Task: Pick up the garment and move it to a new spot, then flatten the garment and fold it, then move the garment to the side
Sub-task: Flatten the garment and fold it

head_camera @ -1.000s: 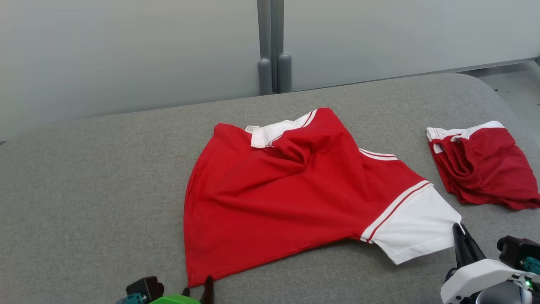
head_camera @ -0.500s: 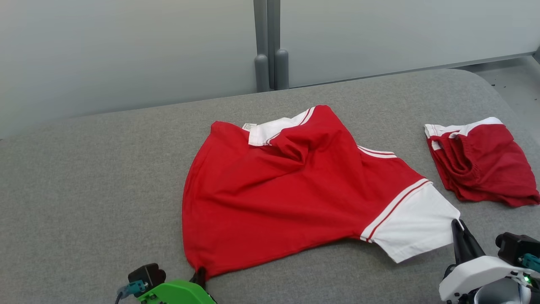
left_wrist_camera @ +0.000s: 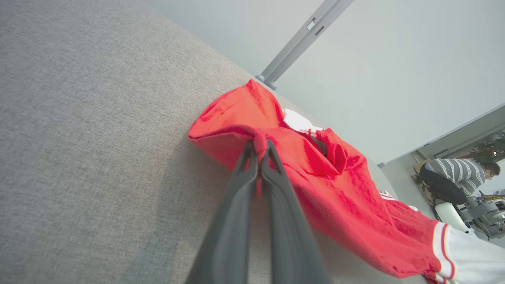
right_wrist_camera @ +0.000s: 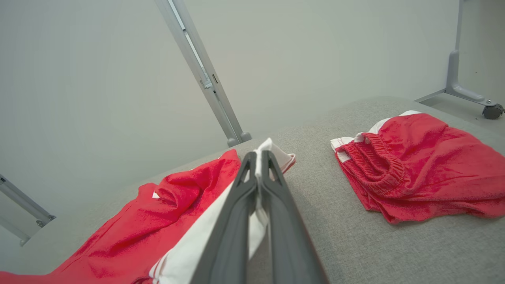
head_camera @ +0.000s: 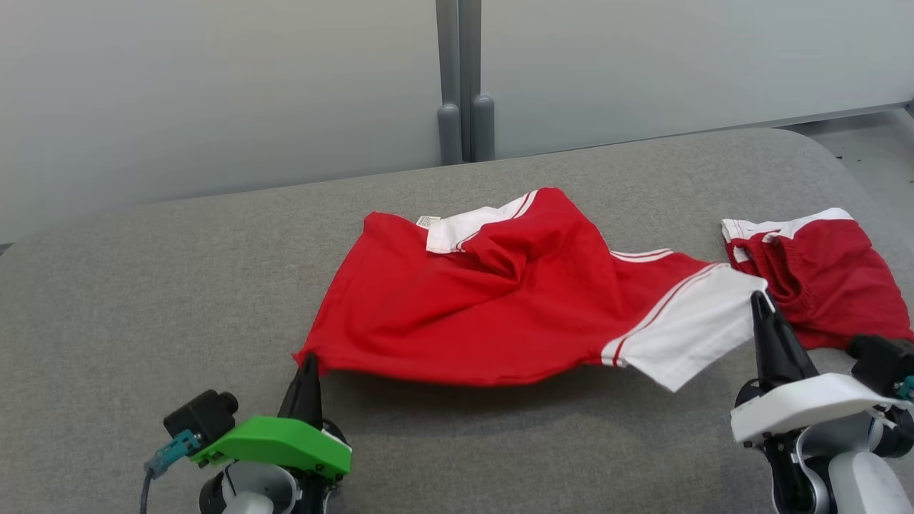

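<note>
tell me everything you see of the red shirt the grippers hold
The red shirt looks like soft knit, with a white collar, a neck label and a white, red-striped sleeve. It is crumpled. The left gripper pinches its red hem corner and the right gripper the sleeve, holding the near edge off the grey padded table, where its far part rests.

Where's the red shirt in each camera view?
Head view: shirt at the centre of the table, held between left gripper and right gripper.
Left wrist view: shirt from centre to lower right.
Right wrist view: shirt at lower left and bottom centre.
Shared landmark: grey post behind the table.
</note>
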Controlling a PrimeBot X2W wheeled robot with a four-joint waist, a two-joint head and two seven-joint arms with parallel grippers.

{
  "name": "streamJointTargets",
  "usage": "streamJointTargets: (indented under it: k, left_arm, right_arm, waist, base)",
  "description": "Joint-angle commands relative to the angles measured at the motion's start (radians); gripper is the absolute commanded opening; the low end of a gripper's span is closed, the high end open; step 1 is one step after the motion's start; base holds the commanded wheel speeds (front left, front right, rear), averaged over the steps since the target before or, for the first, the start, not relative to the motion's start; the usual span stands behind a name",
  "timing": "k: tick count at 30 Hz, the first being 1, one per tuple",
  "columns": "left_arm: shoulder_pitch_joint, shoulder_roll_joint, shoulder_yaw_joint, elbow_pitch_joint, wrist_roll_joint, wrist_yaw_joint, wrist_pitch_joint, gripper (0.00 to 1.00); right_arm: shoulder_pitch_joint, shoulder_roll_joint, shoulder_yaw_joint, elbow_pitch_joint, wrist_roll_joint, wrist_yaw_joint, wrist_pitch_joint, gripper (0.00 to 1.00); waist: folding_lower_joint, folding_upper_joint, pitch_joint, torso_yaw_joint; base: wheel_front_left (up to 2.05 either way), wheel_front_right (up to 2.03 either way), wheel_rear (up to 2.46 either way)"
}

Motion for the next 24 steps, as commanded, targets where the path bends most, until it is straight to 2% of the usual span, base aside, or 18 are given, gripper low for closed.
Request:
streamJointTargets:
  k: [1, 11, 24]
  left_arm:
    - [-0.015, 0.009, 0.006, -0.017, -0.009, -0.004, -0.006, 0.0]
    - [-0.012, 0.063, 0.03, -0.348, 0.03, 0.051, 0.002, 0.0]
    - [-0.153, 0.206, 0.067, -0.702, 0.125, 0.145, 0.124, 0.0]
  right_arm:
    - [-0.013, -0.004, 0.001, -0.016, 0.011, 0.0, 0.002, 0.0]
    - [-0.054, -0.004, -0.008, -0.28, 0.105, 0.0, 0.031, 0.0]
    - [-0.15, -0.004, -0.055, -0.581, 0.138, 0.0, 0.131, 0.0]
  waist:
    - [0.0, 0.0043, -0.006, 0.003]
    - [0.0, 0.0043, -0.037, 0.004]
    - [0.0, 0.0043, -0.037, -0.007]
  base:
    - [0.0, 0.0, 0.0]
    - [0.0, 0.0, 0.0]
    - [0.0, 0.0, 0.0]
